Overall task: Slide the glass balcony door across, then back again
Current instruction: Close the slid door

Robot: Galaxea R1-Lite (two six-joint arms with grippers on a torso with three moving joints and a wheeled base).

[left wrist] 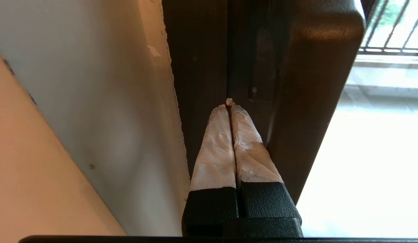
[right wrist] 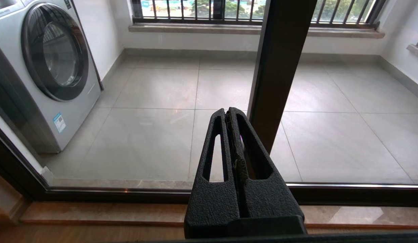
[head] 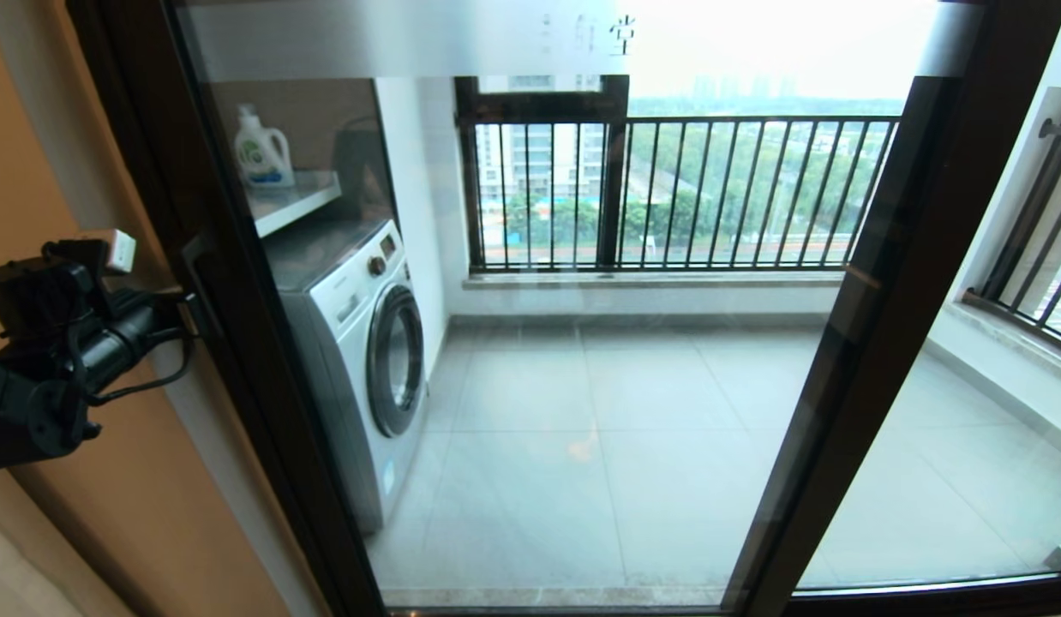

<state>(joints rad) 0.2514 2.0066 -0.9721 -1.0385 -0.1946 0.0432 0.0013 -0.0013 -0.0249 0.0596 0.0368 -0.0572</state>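
Here we face the glass balcony door [head: 582,360], its slim dark metal frame spanning the opening.
From the head, our left end effector [head: 183,302] meets the door's left stile; a white washing machine [head: 363,343] stands behind the glass. At the left wrist, paper-wrapped fingers [left wrist: 215,148] lie clenched, tips against the smooth brown frame [left wrist: 199,67]. At the right wrist, our right end effector [right wrist: 231,116], pebbled black, is clenched on nothing, before the glass.

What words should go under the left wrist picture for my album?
Left gripper, fingers shut, pokes behind the handle of the glass balcony door.
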